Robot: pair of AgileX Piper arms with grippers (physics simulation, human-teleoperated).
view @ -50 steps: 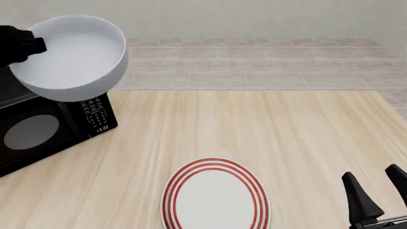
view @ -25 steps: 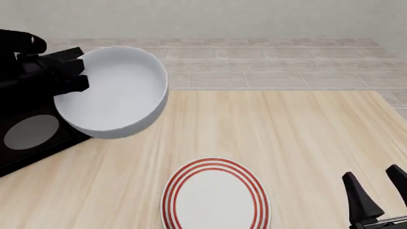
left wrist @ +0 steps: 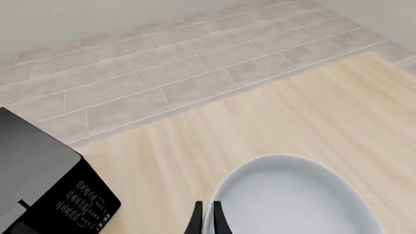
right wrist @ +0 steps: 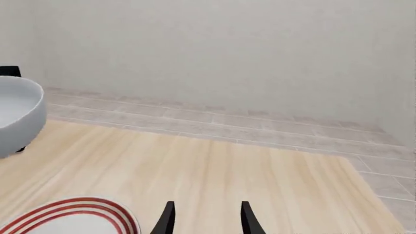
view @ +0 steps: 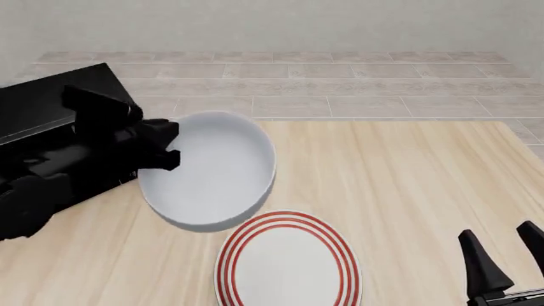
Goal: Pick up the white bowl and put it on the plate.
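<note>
The white bowl hangs in the air, tilted, held by its left rim in my left gripper, which is shut on it. It is just up and left of the red-ringed plate, which lies flat at the table's near edge. In the left wrist view the fingers pinch the bowl's rim at my left gripper. The right wrist view shows the bowl and part of the plate. My right gripper is open and empty at the near right.
A black microwave stands at the table's left, behind my left arm; it also shows in the left wrist view. A tiled floor lies beyond the table's far edge.
My left gripper has carried the bowl down and to the right, from above the microwave to just beside the plate. The right gripper has not moved.
</note>
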